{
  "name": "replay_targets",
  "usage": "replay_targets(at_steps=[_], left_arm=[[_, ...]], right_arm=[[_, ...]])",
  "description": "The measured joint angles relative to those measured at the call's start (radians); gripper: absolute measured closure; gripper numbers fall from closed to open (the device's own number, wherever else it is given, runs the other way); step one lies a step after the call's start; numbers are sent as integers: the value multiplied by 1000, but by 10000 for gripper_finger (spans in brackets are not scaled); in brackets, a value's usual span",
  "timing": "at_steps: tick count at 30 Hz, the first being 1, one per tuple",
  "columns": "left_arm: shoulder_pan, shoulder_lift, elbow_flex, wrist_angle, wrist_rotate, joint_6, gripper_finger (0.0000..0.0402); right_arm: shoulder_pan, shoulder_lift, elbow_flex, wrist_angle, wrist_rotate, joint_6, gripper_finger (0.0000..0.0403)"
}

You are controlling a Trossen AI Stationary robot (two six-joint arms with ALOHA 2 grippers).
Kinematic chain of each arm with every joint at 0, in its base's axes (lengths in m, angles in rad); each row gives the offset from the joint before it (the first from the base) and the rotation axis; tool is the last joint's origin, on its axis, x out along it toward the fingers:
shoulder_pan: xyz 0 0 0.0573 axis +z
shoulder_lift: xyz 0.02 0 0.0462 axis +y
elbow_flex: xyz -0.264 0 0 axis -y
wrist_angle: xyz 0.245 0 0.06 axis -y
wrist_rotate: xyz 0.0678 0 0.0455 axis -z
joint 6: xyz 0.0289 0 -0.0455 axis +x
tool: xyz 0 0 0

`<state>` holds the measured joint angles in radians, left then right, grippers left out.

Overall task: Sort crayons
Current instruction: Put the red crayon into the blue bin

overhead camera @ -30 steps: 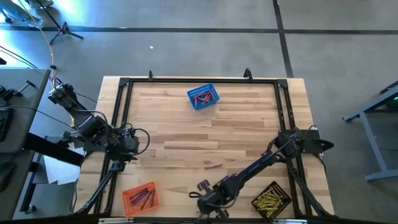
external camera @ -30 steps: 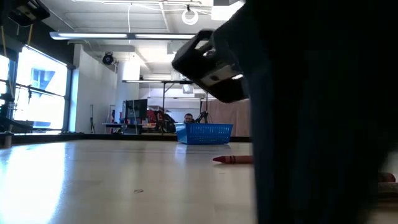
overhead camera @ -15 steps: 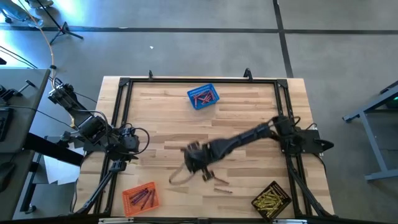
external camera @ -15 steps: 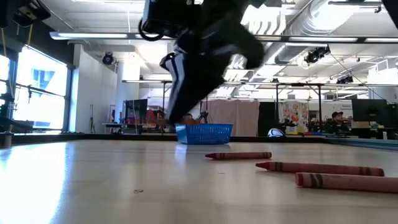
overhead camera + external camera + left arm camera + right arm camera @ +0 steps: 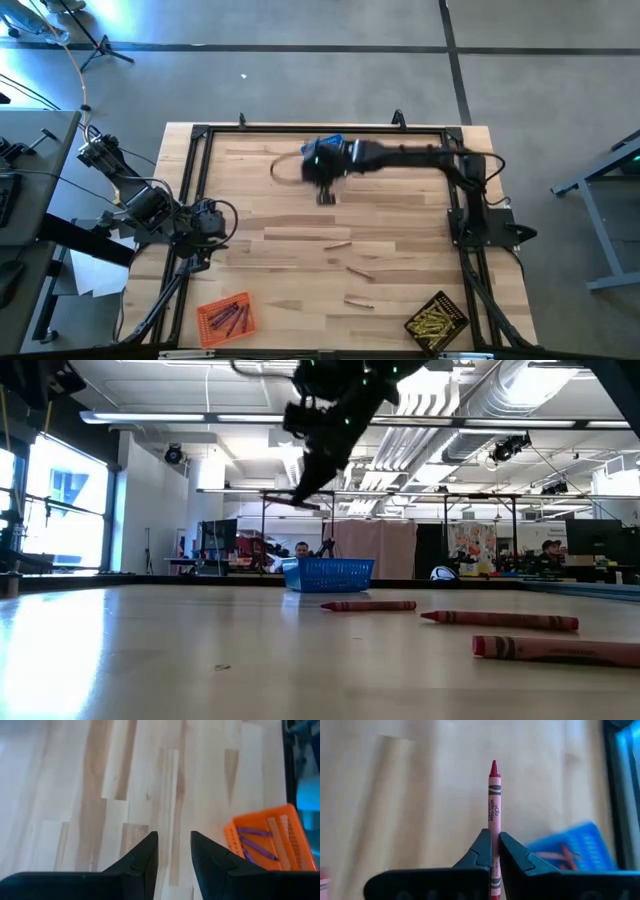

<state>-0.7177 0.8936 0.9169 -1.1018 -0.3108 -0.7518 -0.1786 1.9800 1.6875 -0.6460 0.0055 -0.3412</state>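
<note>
Above the pale plank surface [image 5: 280, 215], the right arm stretches out long and level toward the far edge, its gripper [image 5: 493, 845] raised over the blue mesh basket [image 5: 325, 150], fingers [image 5: 517, 854] clenched on a red paper-wrapped crayon [image 5: 493, 800]. The left arm sits folded at the left rail, its gripper [image 5: 174, 851] with fingers released, slightly apart, near the orange basket [image 5: 280, 837] of purple crayons [image 5: 255, 832]. Three loose crayons [image 5: 358, 271] lie on the planks between the baskets; yellow ones [image 5: 435, 320] fill the black basket [image 5: 436, 305].
</note>
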Motion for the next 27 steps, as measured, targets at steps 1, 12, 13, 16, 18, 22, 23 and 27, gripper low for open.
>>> replay_targets(at_steps=[1, 12, 13, 16, 18, 22, 23, 27], left_arm=[[0, 0, 0, 1, -15, -10, 298], [0, 1, -1, 5, -177, -223, 298], [0, 0, -1, 5, -186, -250, 298], [0, 2, -1, 6, -205, -321, 298], [0, 5, -1, 8, -221, -344, 298], [0, 10, -2, 7, -253, -345, 298], [0, 11, -2, 7, -259, -346, 298], [0, 15, -2, 7, -263, -372, 298]], right_arm=[[-37, -1, 0, -1, -3, 1, 402], [-314, 35, 0, 2, -16, 46, 384], [-324, 39, 0, -24, -25, 51, 378], [-338, 50, -1, -81, -51, 52, 350], [-338, 52, -1, -100, -59, 42, 330], [-332, 56, 0, -136, -49, 25, 299], [-331, 52, 6, -172, -51, 37, 294], [-308, 32, 34, -425, -186, 86, 292]])
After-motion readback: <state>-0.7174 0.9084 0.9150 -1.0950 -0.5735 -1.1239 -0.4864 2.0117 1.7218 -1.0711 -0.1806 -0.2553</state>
